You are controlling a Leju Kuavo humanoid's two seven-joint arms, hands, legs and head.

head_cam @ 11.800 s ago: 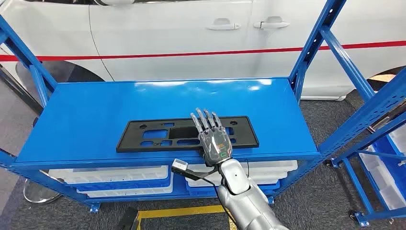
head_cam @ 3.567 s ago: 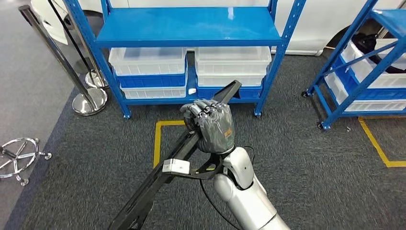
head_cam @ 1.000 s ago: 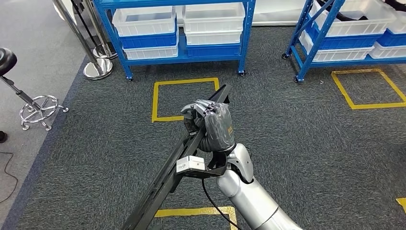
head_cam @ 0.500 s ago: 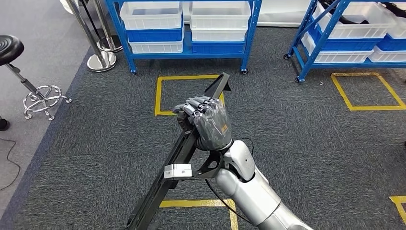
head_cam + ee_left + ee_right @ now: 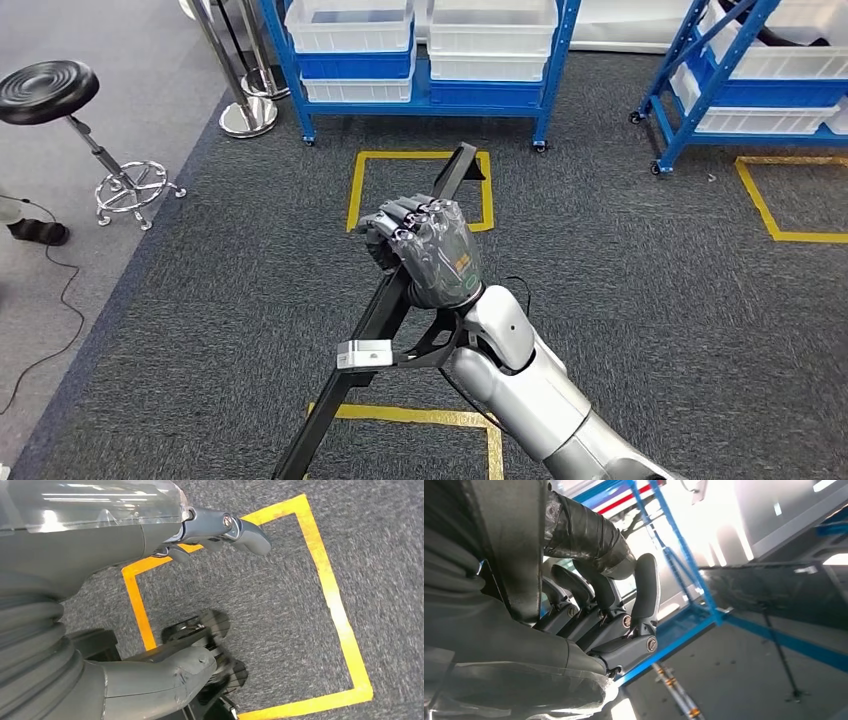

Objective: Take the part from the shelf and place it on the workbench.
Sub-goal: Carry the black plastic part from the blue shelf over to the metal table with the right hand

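The right hand [image 5: 425,255] is wrapped tight round the long black part [image 5: 385,310], pointing to 1 o'clock. The left hand [image 5: 220,525] hangs with fingers apart, empty. Grip it tight and level; no counter is in sight.

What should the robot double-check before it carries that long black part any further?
1. Hold on the part: right hand has its fingers wrapped around the black part. Ok.
2. Part clear of the floor: its lower end runs out of the head view. Cannot tell.
3. Path ahead: grey carpet bare up to the blue shelf. Ok.
4. Stool stands well off to the left. Ok.
5. Left hand holds nothing. Ok.
6. Workbench location: cannot tell.
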